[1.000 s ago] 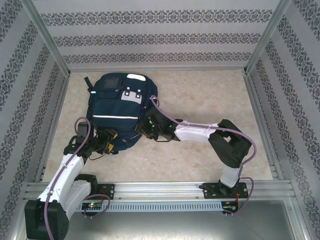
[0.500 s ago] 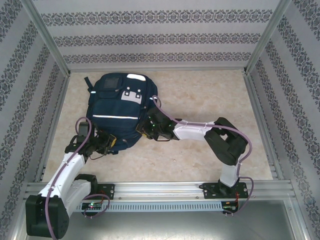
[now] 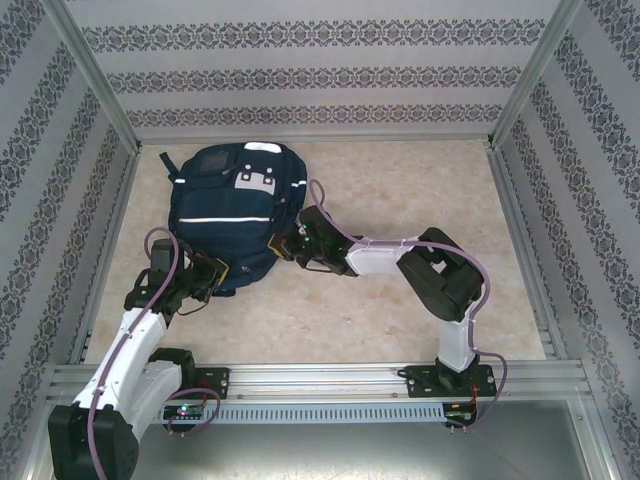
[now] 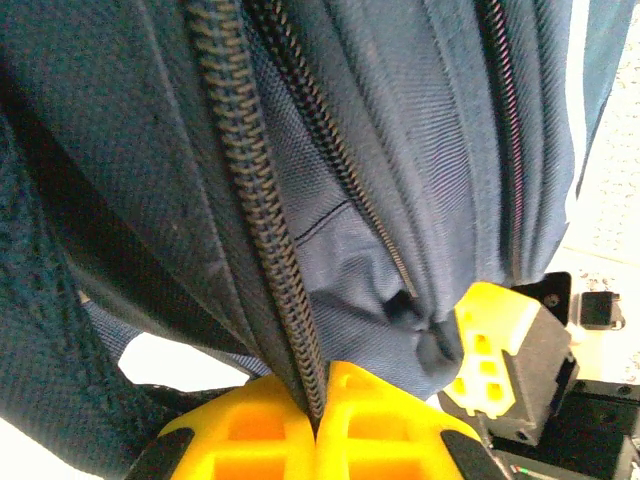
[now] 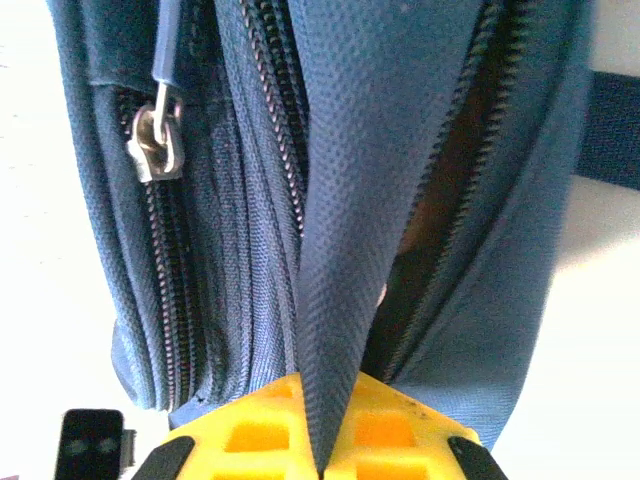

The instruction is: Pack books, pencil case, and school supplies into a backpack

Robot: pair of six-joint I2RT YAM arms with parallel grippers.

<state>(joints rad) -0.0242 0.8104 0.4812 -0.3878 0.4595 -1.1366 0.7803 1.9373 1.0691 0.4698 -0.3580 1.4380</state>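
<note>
The navy backpack lies at the table's far left, its opening toward the arms. My left gripper is at its near left corner, shut on the backpack's zipper edge, which runs down between the yellow fingers. My right gripper is at the near right corner, shut on a flap of the backpack's fabric. Beside that flap the compartment gapes, dark inside. A silver zipper pull hangs on a shut pocket. Books, pencil case and school supplies are out of view.
Beige tabletop stretches right of the backpack. Patterned walls enclose the far side and both flanks. A metal rail with both arm bases runs along the near edge. A yellow finger of the right gripper sits close to my left one.
Both grippers have shut on the backpack's near edge. The backpack has shifted toward the far left and both arms have followed it.
</note>
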